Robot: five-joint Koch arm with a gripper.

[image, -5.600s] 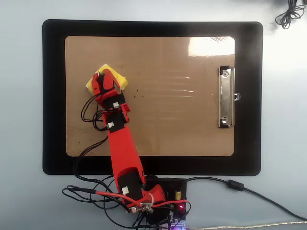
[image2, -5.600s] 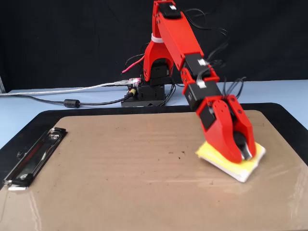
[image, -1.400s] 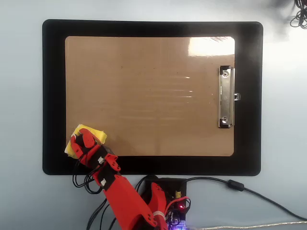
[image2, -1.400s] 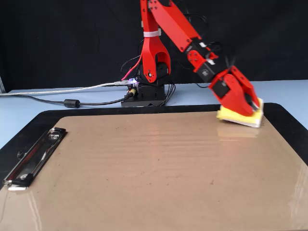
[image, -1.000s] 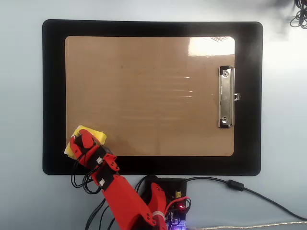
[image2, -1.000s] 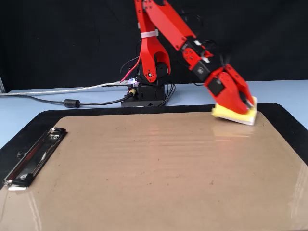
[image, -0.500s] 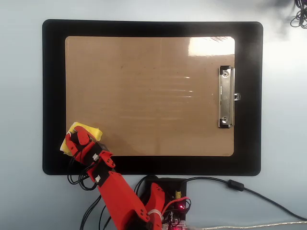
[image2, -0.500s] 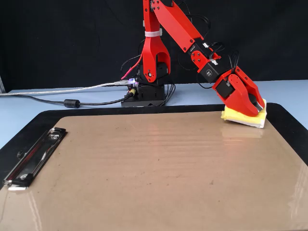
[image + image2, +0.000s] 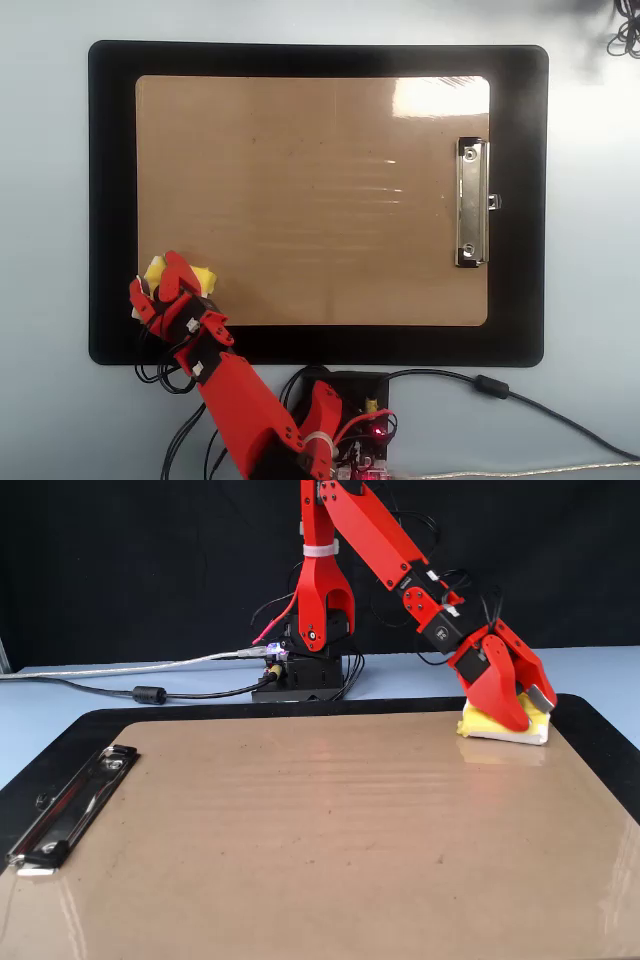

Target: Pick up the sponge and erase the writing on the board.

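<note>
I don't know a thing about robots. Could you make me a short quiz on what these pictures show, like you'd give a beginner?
1. True or false: there is dark handwriting across the middle of the board.
2. Where does the sponge lie? A) under the silver clip; B) at the board's corner nearest the arm's base, under the pincer; C) off the black mat, on the blue table.
3. Fill the gap: in the overhead view, the clip sits on the board's ____ side.

Key: 1. False, the brown surface shows no writing. 2. B. 3. Right.
</note>
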